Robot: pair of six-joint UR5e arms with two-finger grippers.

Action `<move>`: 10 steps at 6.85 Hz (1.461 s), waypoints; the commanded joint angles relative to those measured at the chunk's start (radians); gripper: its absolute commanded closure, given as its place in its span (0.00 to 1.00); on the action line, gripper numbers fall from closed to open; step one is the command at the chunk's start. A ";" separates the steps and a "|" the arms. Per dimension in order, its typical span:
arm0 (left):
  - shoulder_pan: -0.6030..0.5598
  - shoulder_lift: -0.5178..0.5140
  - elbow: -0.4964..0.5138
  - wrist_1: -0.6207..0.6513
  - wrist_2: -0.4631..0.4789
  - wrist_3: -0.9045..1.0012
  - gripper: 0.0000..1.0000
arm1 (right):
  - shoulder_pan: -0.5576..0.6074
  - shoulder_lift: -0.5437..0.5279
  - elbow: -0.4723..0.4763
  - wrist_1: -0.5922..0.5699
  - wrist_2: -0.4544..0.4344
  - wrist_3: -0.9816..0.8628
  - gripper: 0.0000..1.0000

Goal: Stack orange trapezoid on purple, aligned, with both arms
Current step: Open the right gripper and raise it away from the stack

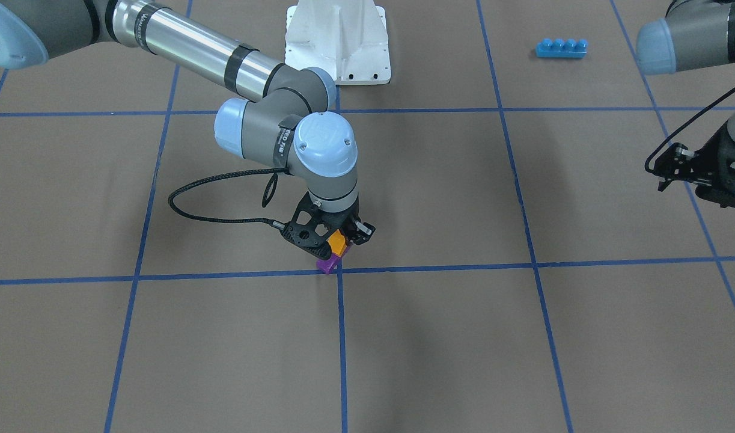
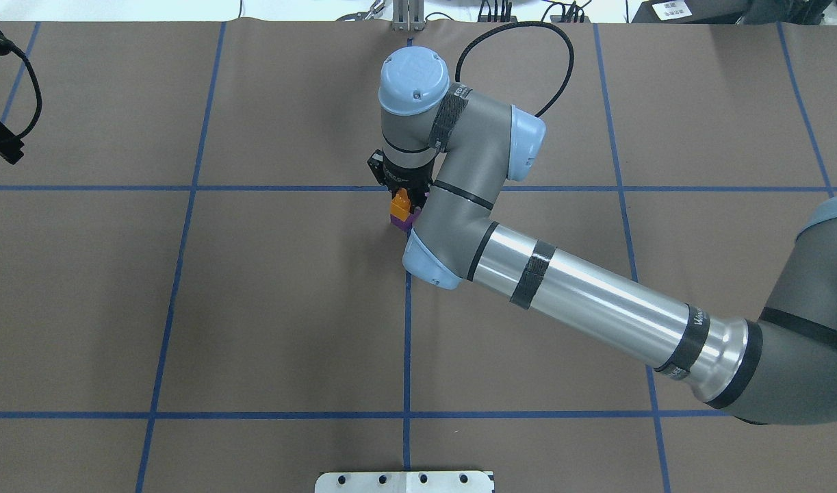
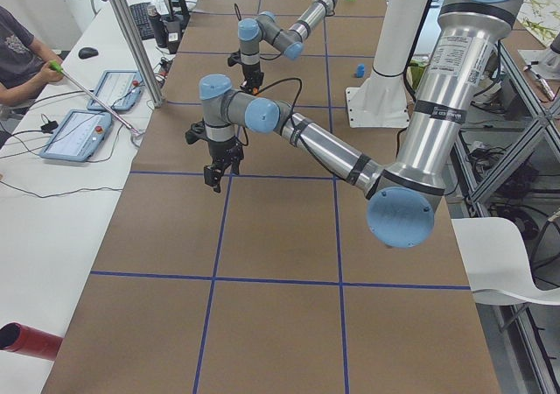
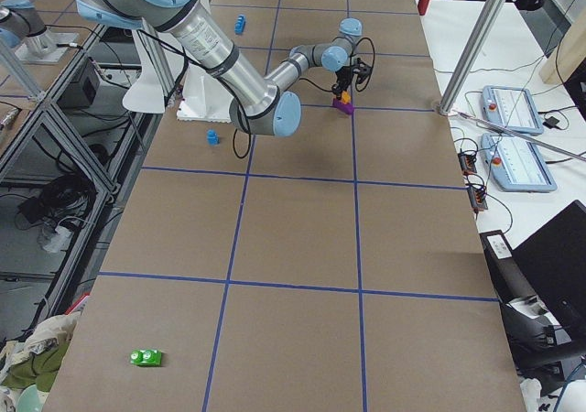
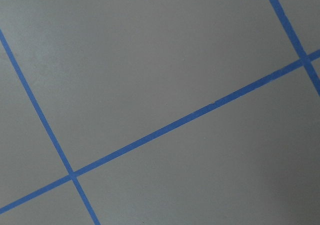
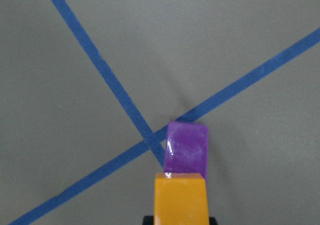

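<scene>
Orange (image 6: 180, 197) fills the bottom of your right wrist view, with purple (image 6: 186, 149) just beyond it on the tape cross (image 6: 145, 137), turned slightly off orange's line. Your left wrist view shows only bare worktop (image 5: 150, 60). From the front, you see the right pincer (image 1: 343, 239) closed on orange, holding it directly over purple; whether the two touch I cannot tell. The left pincer (image 1: 667, 171) hangs well apart at the frame's edge, and how far open it is I cannot tell. Press down now and that twist could keep the bricks from seating, or skid purple sideways, since nothing braces it.
</scene>
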State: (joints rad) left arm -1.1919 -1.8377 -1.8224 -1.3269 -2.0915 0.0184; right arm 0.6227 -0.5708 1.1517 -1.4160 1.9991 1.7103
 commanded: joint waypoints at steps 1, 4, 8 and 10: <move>0.000 -0.002 0.000 0.000 -0.001 0.000 0.00 | 0.003 -0.001 0.011 0.005 0.001 0.000 0.00; -0.002 -0.002 -0.002 0.000 -0.001 0.000 0.00 | 0.070 -0.033 0.141 -0.039 0.070 -0.008 0.00; -0.008 -0.011 -0.021 -0.008 -0.004 -0.021 0.00 | 0.265 -0.330 0.650 -0.381 0.085 -0.466 0.00; -0.030 -0.008 -0.029 -0.011 -0.036 -0.072 0.00 | 0.459 -0.531 0.686 -0.374 0.232 -0.867 0.00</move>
State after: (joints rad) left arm -1.2064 -1.8486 -1.8448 -1.3353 -2.1059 -0.0376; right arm 0.9693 -0.9864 1.8092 -1.7855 2.1562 1.0901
